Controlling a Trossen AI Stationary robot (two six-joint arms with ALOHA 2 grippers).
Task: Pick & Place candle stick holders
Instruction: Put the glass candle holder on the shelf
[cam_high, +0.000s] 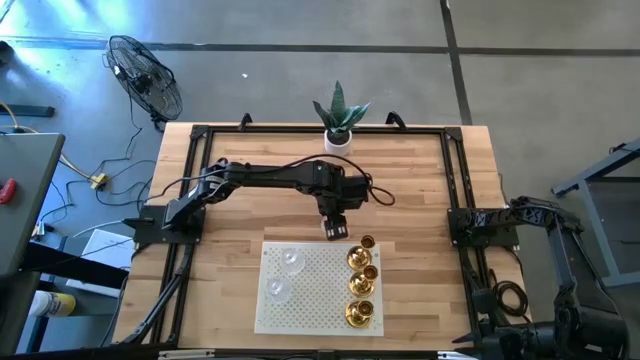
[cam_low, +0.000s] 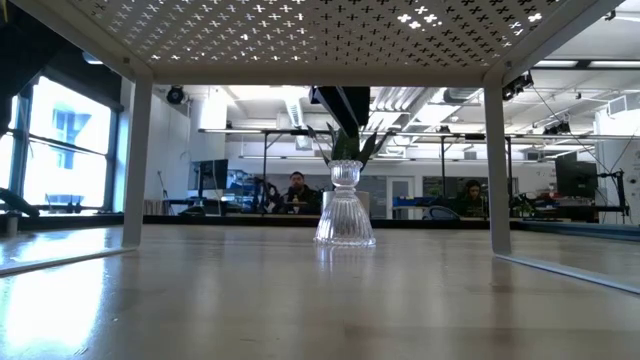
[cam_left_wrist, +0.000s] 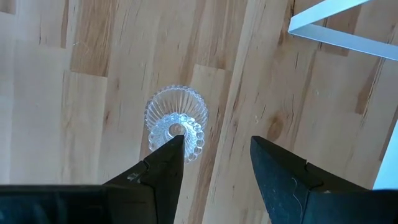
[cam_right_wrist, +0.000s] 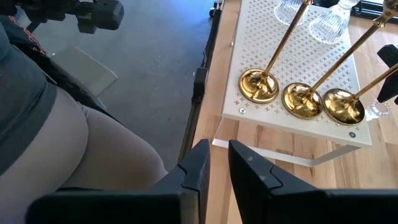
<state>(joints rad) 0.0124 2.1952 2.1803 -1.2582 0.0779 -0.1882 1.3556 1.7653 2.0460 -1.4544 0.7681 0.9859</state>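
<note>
One clear glass candle stick holder (cam_left_wrist: 176, 121) stands upright on its flared foot on the wooden table (cam_low: 300, 290), just beyond the far edge of a white perforated rack (cam_high: 315, 300). My left gripper (cam_left_wrist: 216, 149) hangs open above it, pointing steeply down. One fingertip shows over the holder's rim and the other beside it, with a gap above the holder's top (cam_low: 345, 172). Two glass holders (cam_high: 284, 274) and three gold brass ones (cam_right_wrist: 301, 98) stand on the rack. My right gripper (cam_right_wrist: 219, 158) waits above the table's near right corner, open by a narrow gap, with nothing between its fingers.
A white pot with a green plant (cam_high: 338, 128) stands at the table's far edge. The rack's legs (cam_low: 497, 160) and top span the table's near middle. A person in grey and beige (cam_right_wrist: 68, 137) sits close to the table's near edge. The dark frame rails (cam_high: 460, 190) run along both sides.
</note>
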